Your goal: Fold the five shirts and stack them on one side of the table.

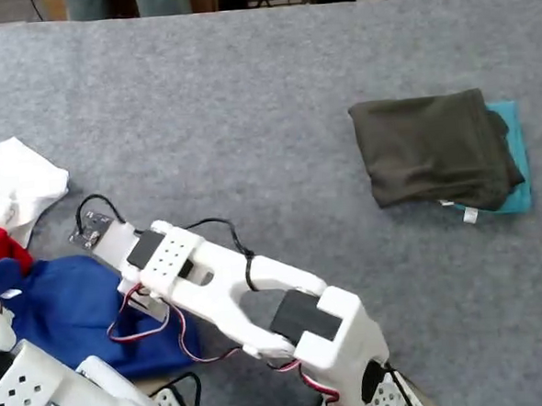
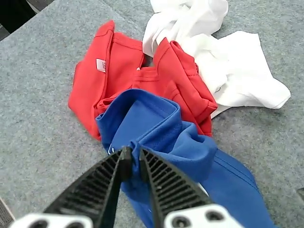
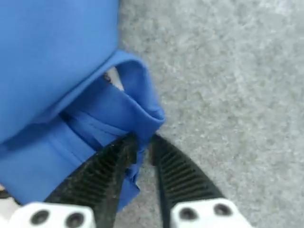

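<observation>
**Both grippers on the blue shirt, open table to the right**

The left gripper [image 2: 132, 156] has its jaws closed down to a sliver, with a ridge of the blue shirt [image 2: 156, 123] pinched between them at what looks like the collar. The red shirt [image 2: 95, 80] lies just beyond that grip, touching the blue. The white shirt [image 2: 237, 71] lies past the red and overlaps it.

The right gripper [image 3: 143, 141] is nipped nearly shut too. A folded blue edge is caught between its tips, with bare table [image 1: 246, 94] right beside it.

And where's the shirt? From above it's a crumpled heap at the lower left. It lies partly under the right arm [image 1: 249, 287], which reaches across from the bottom centre.

The two grips look to be at opposite ends. I'd judge the line between them to be the shirt's long axis, running roughly left to right across the table.

That's the relation that counts. The pile hems in the left end and open table lies off the right end, so the right arm is better placed to lead a spread-out. Pull apart along that line and the cloth should go flat. The risk is the red shirt dragging along with the collar.

Well apart at the far right, the olive shirt [image 1: 429, 147] sits folded on the teal shirt [image 1: 514, 151]. That's two stacked and three to go, by my reckoning.
</observation>
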`<state>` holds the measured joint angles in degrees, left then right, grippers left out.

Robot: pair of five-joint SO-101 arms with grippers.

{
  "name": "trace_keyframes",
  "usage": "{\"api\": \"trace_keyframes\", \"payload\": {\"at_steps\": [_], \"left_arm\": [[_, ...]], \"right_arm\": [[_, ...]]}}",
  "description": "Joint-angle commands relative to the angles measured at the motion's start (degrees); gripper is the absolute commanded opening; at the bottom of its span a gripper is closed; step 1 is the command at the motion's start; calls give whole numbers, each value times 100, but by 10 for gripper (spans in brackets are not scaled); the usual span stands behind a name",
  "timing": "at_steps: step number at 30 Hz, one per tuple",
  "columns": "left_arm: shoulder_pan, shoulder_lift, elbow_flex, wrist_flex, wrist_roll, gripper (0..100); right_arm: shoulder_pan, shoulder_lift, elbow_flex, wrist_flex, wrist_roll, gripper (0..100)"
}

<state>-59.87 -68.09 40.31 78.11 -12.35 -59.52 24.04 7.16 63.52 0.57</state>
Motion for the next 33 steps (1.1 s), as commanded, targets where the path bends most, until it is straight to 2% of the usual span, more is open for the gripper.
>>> {"api": "trace_keyframes", "payload": {"at_steps": [1,6,12,16,20,24,29,33], "left_arm": [[-4,-53,-13,-105,-53,29],[22,-53,-13,-79,-62,29],[558,-53,84,-62,-149,29],[945,-53,207,-53,-167,29],[1684,-53,646,-53,-176,29],[2290,-53,1086,-53,-167,29],[2756,-53,1385,-62,-149,29],[3125,-53,1552,-88,-149,29]], "right_arm": [[44,31,-154,299,123,13],[668,-136,-444,1002,123,13],[1714,-866,-532,1758,202,13],[2382,-1446,-523,2374,510,13],[3262,-1956,-514,3068,1011,13],[4308,-2343,-268,3666,1837,13],[5547,-2809,629,3684,2831,13],[6163,-2949,1191,3411,3349,13]]}}
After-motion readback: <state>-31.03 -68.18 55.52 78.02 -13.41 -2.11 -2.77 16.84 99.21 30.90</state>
